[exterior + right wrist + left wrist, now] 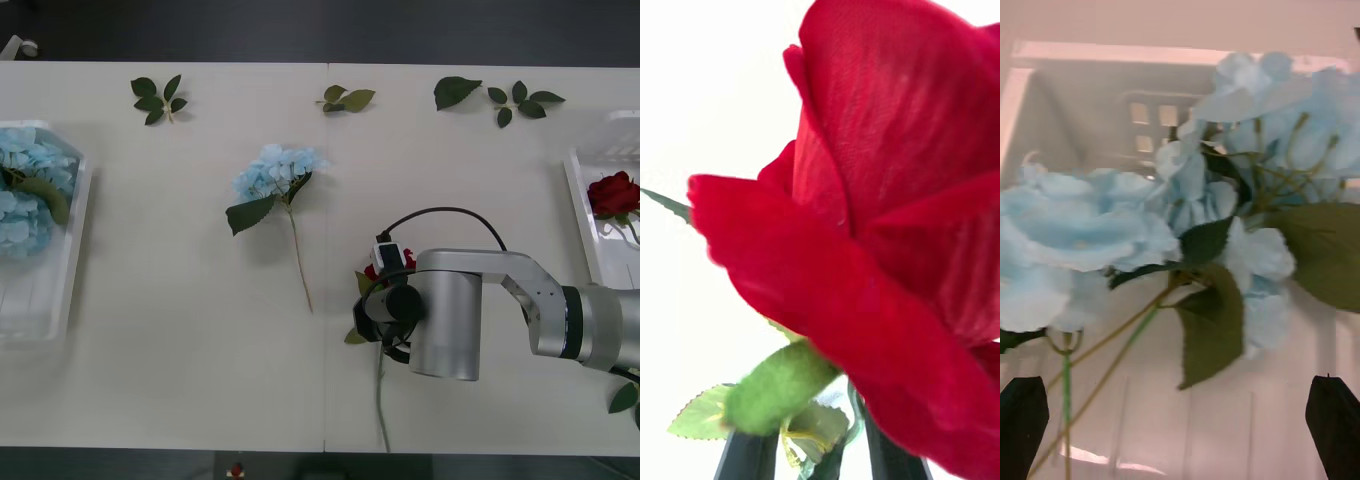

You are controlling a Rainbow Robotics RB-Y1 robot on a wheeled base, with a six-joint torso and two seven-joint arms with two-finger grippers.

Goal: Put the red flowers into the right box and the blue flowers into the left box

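Front view: the right arm reaches over the middle of the counter, its right gripper above a red rose whose stem runs toward the counter's near edge; whether the fingers have closed on the stem cannot be told from here. The right wrist view adds what the arm hides: the rose bloom sits very close to the camera, and the dark fingers stand close together on either side of the green stem at its base, closing on it. One blue hydrangea lies free on the counter, well apart from the rose, with loose leaf sprigs along the far edge. The right box at the right edge holds another rose. The left box at the left edge holds blue flowers. The left wrist view shows the left gripper spread wide and empty above these hydrangea heads, with the box's grid-perforated wall behind them.
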